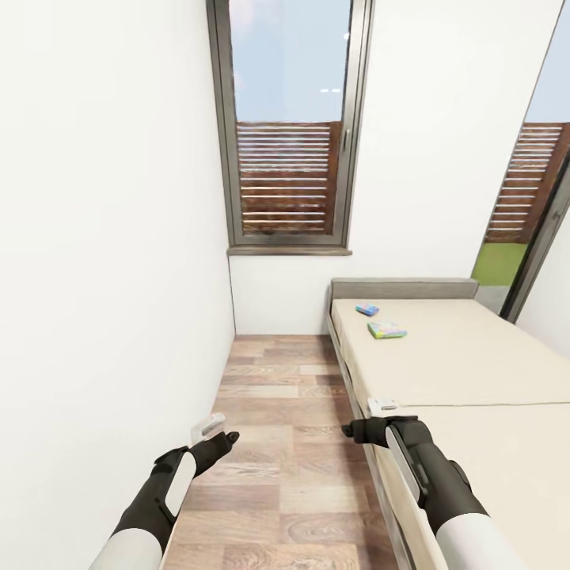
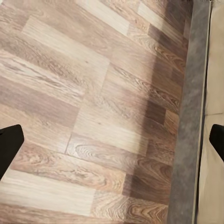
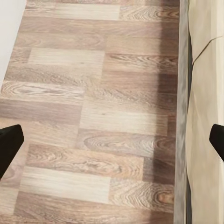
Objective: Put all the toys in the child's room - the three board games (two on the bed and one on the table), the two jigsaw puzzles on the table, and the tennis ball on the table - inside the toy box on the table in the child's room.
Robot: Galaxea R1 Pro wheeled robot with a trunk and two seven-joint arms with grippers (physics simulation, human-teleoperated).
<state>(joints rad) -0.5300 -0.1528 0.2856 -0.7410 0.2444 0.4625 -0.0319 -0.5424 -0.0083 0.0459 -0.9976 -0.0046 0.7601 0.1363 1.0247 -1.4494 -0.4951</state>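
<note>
Both my claws — left gripper (image 1: 212,440), right gripper (image 1: 366,427) — gape wide, empty, over bare floor (image 1: 277,443) between wall (image 1: 103,277) and bed (image 1: 467,372); two board games (image 1: 386,329) lie near its headboard (image 1: 404,288).

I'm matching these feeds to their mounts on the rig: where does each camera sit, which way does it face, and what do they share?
Head view: on the head, looking forward and down the aisle at the bed, two board games and window; both forearms, left gripper, right gripper.
Left wrist view: near the left gripper, facing down at wood floor; dark fingertips.
Right wrist view: likewise; fingertips.
Shared: both wrist views catch the bed's grey frame.
</note>
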